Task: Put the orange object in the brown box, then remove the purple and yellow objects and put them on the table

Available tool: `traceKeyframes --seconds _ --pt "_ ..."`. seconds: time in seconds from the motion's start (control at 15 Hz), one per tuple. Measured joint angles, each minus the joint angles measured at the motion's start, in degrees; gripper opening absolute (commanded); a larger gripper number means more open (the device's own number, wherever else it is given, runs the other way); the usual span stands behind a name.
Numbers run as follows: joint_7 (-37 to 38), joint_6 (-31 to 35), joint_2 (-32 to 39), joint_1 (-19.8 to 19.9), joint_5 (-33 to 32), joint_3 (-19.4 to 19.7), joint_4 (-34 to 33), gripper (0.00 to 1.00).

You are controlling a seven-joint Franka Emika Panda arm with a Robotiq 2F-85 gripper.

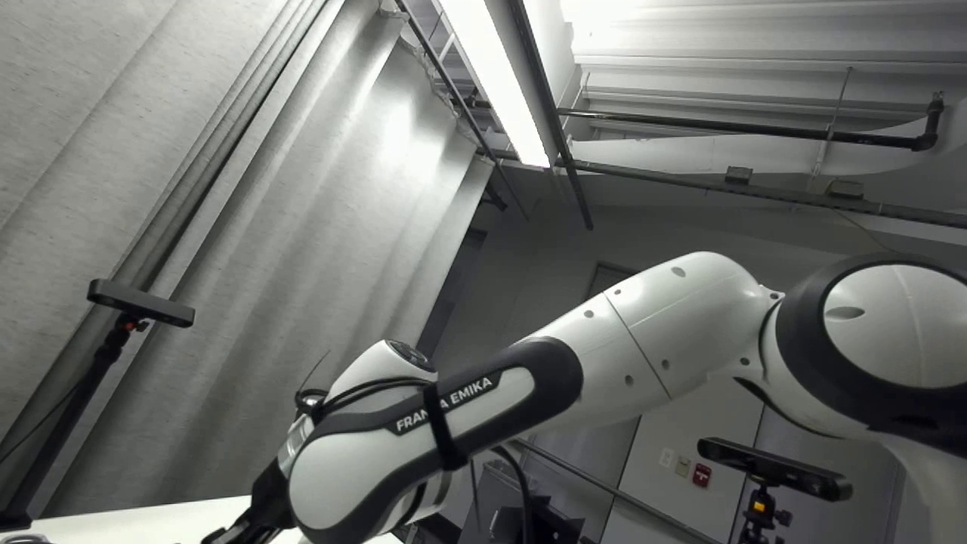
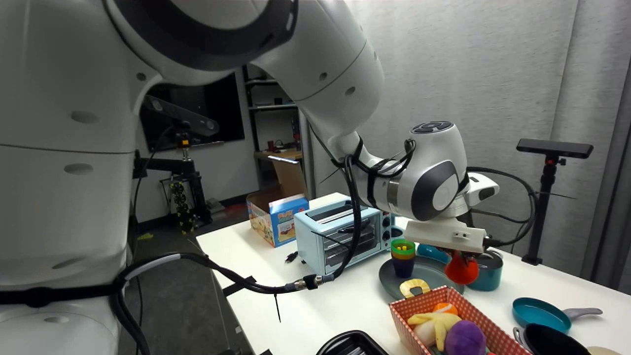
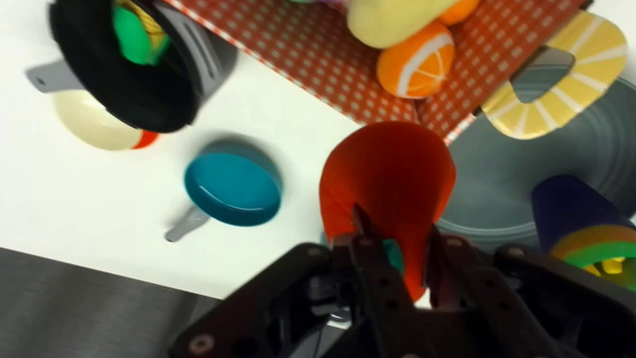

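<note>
Above one white table, the jaws clasp one red-orange object near one checked box.

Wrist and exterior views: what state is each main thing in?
End effector: closed on the orange-red object
Orange-red object: held, not in the checked box
Checked box: open-topped, several things inside
Purple object: in the checked box
Yellow object: in the checked box
Colored cups: nested, upright
Black pot: uncovered, things inside
Teal pan: upright, uncovered
Toaster oven: door appears shut
Blue carton: open
</note>
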State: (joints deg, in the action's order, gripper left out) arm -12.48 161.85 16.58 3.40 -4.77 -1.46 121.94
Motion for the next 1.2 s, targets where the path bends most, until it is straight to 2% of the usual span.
traceKeyframes --seconds 0.2,0.4,0.6,0.87,0.93,1.0,1.07,1.2 --pt "10.5 0.1 -3.9 -3.6 -11.6 7.9 4.3 0.05" --pt "20.7 0.1 -6.0 -5.5 -22.5 13.2 6.8 0.05" --pt "27.5 0.0 -6.2 -6.0 -28.6 15.3 8.1 0.05" --pt "32.6 -0.1 -5.7 -6.4 -31.0 15.5 10.1 0.05" --pt "33.5 -0.1 -5.5 -6.4 -31.1 15.5 10.6 0.32" --pt "34.2 -0.2 -5.2 -6.4 -31.1 15.6 11.0 0.46" --pt "35.0 -0.3 -5.0 -6.4 -31.1 15.6 11.3 0.51" --pt "36.2 -0.3 -4.7 -6.4 -31.1 15.9 11.8 0.66"
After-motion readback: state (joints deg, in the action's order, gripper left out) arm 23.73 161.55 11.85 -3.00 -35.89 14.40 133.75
